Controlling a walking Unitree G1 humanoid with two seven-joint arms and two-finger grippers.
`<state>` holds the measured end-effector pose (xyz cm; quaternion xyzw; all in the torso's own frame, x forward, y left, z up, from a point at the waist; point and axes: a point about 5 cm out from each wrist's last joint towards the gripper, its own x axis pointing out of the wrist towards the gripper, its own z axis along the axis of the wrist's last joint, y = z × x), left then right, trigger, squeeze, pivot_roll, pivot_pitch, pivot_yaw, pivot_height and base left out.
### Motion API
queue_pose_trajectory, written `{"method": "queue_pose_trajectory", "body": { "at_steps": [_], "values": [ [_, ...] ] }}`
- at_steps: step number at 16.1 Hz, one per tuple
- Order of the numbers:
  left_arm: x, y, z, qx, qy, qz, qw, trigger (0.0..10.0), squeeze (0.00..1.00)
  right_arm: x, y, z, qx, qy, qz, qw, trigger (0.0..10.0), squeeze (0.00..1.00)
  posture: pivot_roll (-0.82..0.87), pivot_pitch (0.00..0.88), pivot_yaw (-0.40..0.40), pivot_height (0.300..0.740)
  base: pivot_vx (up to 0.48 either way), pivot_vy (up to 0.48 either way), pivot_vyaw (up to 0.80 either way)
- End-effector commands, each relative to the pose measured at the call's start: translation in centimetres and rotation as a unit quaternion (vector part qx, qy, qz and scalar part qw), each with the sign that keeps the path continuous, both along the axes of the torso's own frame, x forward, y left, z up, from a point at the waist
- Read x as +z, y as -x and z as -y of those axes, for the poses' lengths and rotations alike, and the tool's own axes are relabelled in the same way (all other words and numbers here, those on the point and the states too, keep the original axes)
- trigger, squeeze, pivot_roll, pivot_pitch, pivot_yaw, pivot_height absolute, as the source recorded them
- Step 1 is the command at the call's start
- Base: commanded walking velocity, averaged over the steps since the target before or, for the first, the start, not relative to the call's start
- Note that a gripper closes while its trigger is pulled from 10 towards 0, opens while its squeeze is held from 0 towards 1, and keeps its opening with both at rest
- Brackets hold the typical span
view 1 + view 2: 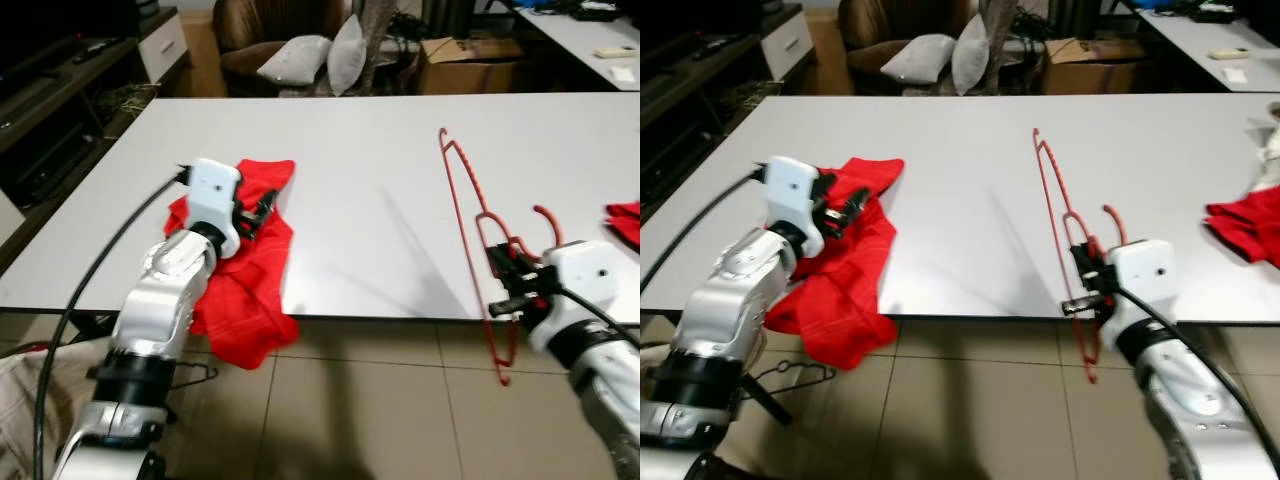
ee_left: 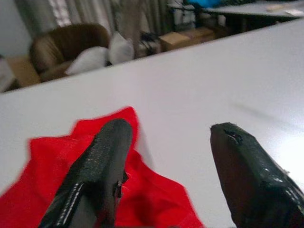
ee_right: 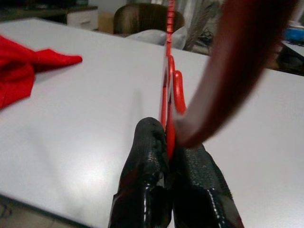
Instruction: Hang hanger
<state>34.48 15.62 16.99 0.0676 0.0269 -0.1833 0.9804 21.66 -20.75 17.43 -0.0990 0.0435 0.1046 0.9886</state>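
Right end effector point(image 1: 503, 280) clamps hanger point(image 1: 465, 215); left point(image 2: 166, 156) open

L gripper point(image 2: 164, 156) fingers spread; R gripper point(image 3: 172, 156) pinched closed.
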Motion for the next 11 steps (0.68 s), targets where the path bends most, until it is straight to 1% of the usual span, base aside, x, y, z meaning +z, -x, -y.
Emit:
{"method": "queue_pose_trajectory", "body": {
  "at_steps": [1, 2, 3, 4, 5, 6, 7, 8, 9, 10, 11],
  "values": [
    [-0.7, -0.3, 0.3, -0.038, -0.006, -0.039, 0.999, 10.0, 1.00, -0.1, 0.2, 0.0, 0.031, 0.018, -0.015, 0.999, 10.0, 0.00, -0.09, 0.000, 0.084, 0.740, 0.000, 0.000, 0.00],
    [-1.7, -0.1, 0.9, -0.074, -0.032, -0.069, 0.994, 10.0, 1.00, -0.1, 0.4, 0.0, 0.047, 0.026, -0.021, 0.998, 10.0, 0.00, -0.09, 0.000, 0.091, 0.740, 0.000, 0.000, 0.00],
    [-2.2, -0.1, 1.0, -0.085, -0.043, -0.081, 0.992, 10.0, 1.00, 0.0, 0.5, 0.0, 0.053, 0.028, -0.023, 0.998, 10.0, 0.00, -0.09, 0.000, 0.096, 0.740, 0.000, 0.000, 0.00],
    [-3.4, -0.1, 0.8, -0.093, -0.078, -0.115, 0.986, 10.0, 1.00, 0.1, 0.7, -0.1, 0.063, 0.031, -0.026, 0.997, 10.0, 0.00, -0.10, 0.000, 0.103, 0.740, 0.000, 0.000, 0.00],
    [-4.0, -0.1, 0.6, -0.092, -0.094, -0.128, 0.983, 10.0, 1.00, 0.1, 0.8, -0.1, 0.066, 0.032, -0.026, 0.997, 10.0, 0.00, -0.10, 0.000, 0.106, 0.740, 0.000, 0.000, 0.00],
    [-4.8, -0.3, 0.1, -0.087, -0.118, -0.146, 0.978, 10.0, 0.75, 0.1, 1.0, -0.2, 0.068, 0.032, -0.027, 0.997, 10.0, 0.00, -0.10, 0.000, 0.114, 0.740, 0.000, 0.000, 0.00],
    [-5.5, -0.2, 0.1, -0.104, -0.119, -0.172, 0.972, 10.0, 0.31, 0.0, 1.3, -0.3, 0.072, 0.034, -0.031, 0.996, 10.0, 0.00, -0.11, 0.000, 0.128, 0.740, 0.000, 0.000, 0.00],
    [-5.9, -0.2, 0.1, -0.111, -0.126, -0.182, 0.969, 10.0, 0.21, -0.1, 1.4, -0.4, 0.073, 0.035, -0.032, 0.996, 10.0, 0.00, -0.11, 0.000, 0.128, 0.740, 0.000, 0.000, 0.00],
    [-6.3, -0.4, -0.2, -0.117, -0.153, -0.178, 0.965, 10.0, 0.11, -0.1, 1.5, -0.4, 0.075, 0.036, -0.034, 0.996, 10.0, 0.00, -0.12, 0.000, 0.142, 0.740, 0.000, 0.000, 0.00],
    [-7.0, -1.0, -1.2, -0.101, -0.200, -0.169, 0.960, 10.0, 0.09, -0.2, 1.8, -0.5, 0.072, 0.040, -0.037, 0.996, 10.0, 0.00, -0.13, 0.000, 0.150, 0.740, 0.000, 0.000, 0.00],
    [-6.8, -1.5, -1.7, -0.079, -0.223, -0.153, 0.959, 10.0, 0.09, -0.2, 1.8, -0.4, 0.068, 0.040, -0.036, 0.996, 10.0, 0.00, -0.13, 0.000, 0.149, 0.740, 0.000, 0.000, 0.00]
  ]
}}
